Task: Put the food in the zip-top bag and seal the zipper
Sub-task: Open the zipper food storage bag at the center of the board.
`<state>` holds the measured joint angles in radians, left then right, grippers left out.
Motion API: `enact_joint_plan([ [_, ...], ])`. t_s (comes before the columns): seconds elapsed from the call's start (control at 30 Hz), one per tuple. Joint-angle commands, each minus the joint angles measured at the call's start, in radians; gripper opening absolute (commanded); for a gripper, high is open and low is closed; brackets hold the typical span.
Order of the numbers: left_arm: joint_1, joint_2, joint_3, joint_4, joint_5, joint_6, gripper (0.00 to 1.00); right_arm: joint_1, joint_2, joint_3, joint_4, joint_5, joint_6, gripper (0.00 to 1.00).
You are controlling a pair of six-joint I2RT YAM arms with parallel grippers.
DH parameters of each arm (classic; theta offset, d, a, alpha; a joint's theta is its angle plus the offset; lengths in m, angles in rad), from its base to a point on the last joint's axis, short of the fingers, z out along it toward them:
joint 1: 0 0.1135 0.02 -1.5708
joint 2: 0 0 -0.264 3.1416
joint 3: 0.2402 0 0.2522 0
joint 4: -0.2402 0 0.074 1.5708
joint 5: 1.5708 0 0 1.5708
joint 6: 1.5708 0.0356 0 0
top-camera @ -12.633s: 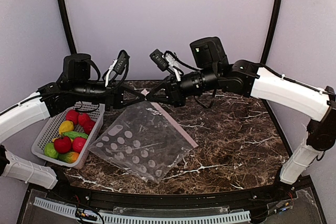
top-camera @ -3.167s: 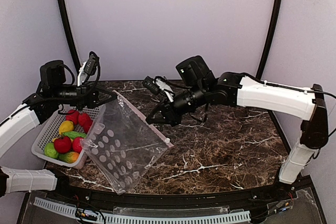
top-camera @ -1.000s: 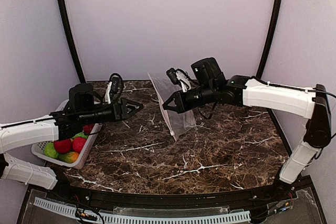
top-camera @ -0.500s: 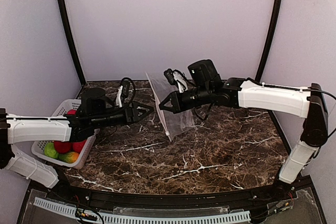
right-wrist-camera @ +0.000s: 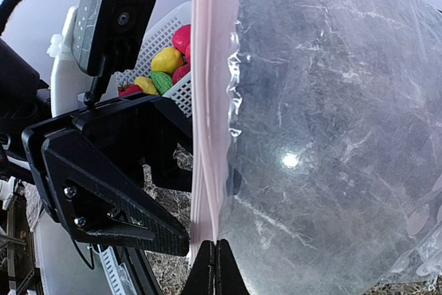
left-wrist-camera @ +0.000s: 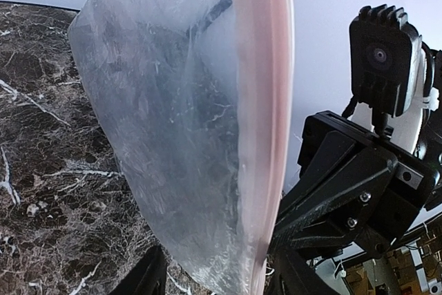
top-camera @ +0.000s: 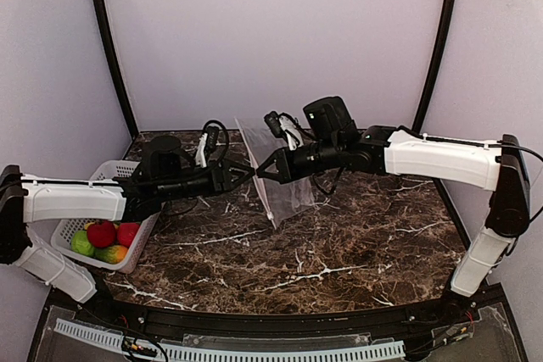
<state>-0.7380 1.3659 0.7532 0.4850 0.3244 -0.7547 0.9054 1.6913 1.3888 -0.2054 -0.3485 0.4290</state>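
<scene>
You have the zip-top bag (top-camera: 276, 180) held up off the table (top-camera: 365, 243), well apart from the basket (top-camera: 66, 243) and out to its right. It hangs as an upright sheet with the pink zipper (left-wrist-camera: 262, 122) running down the edge that faces the basket. The right gripper (top-camera: 260, 169) reaches toward the basket from the far side of the bag, and in your right wrist view its fingers are pressed together on the zipper strip, which comes down straight into the pinch. The left gripper (top-camera: 249, 174) comes from the basket side and meets the same edge just beside the right one. In your left wrist view its two fingers stand apart, one on each side of the bag's lower edge. Whether either finger touches the plastic cannot be told from that view. The bag's lowest corner hangs close to the table; contact there is not clear. The food (top-camera: 102, 233) lies inside the basket, with red, green and yellow pieces showing above its rim, and the left arm crosses over the basket's far end.
</scene>
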Motion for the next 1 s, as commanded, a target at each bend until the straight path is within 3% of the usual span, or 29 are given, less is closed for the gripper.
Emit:
enact_joint_plan([
  [0.0, -0.004, 0.01, 0.041, 0.006, -0.003, 0.025, 0.52, 0.012, 0.019, 0.006, 0.032, -0.017, 0.007, 0.0],
  [0.23, -0.011, 0.021, 0.074, -0.058, -0.029, 0.059, 0.42, 0.013, 0.02, 0.005, 0.031, -0.014, 0.006, 0.0],
  [0.7, -0.027, 0.028, 0.106, -0.172, -0.107, 0.092, 0.02, 0.015, 0.012, -0.008, 0.027, 0.004, 0.007, 0.0],
  [0.97, -0.03, 0.014, 0.107, -0.233, -0.179, 0.09, 0.01, 0.013, -0.002, -0.019, 0.012, 0.065, 0.011, 0.0],
])
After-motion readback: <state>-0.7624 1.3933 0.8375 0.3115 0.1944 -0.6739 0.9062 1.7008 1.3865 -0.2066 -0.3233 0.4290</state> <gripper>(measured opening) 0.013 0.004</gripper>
